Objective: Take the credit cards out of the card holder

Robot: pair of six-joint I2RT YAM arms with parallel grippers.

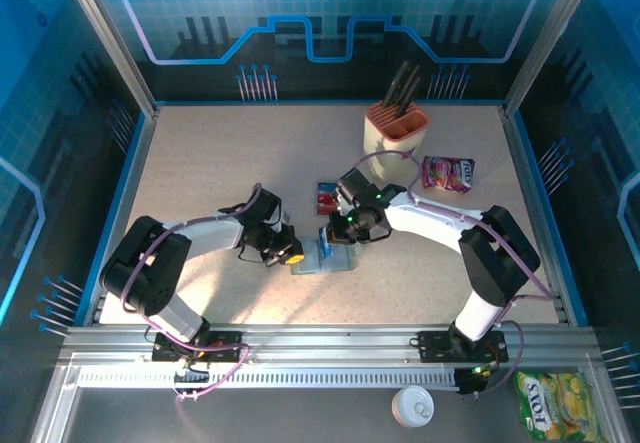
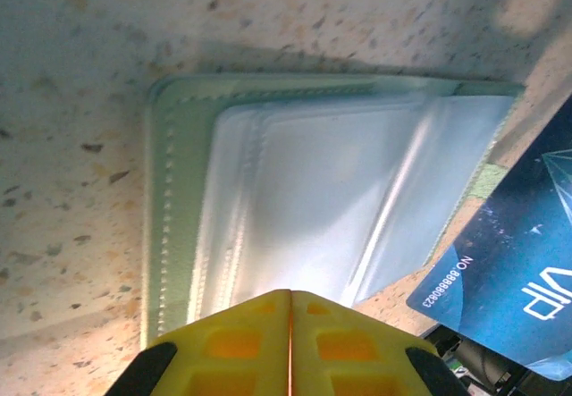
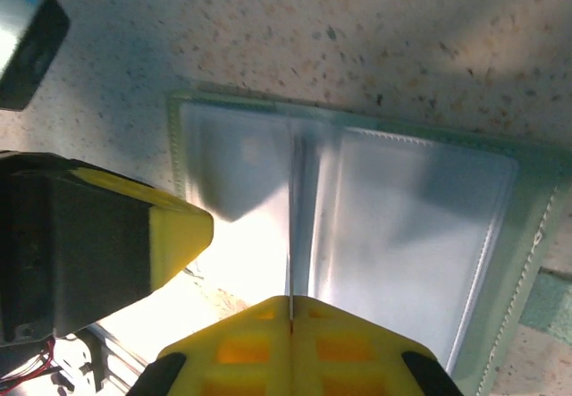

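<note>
— Looking down from the top camera, we see the flat grey-green bifold card holder (image 1: 312, 263) lying open on the speckled beige table (image 1: 200, 163) between both arms. A small red credit card (image 1: 327, 198) is already flat on the table just beyond it.
— And the left wrist view?
— We have the left gripper (image 2: 290, 320) with its yellow fingers pressed together at the holder's near edge. Whether it pins or pinches that edge, we cannot tell. The thin blue-and-white credit card (image 2: 514, 275) hangs tilted over the holder's right corner.
— Right wrist now: the right gripper (image 3: 290, 324) is clamped on that card, which we see edge-on above the clear pockets.
— So we judge it fully free. Now we lay it beside the red one.
</note>
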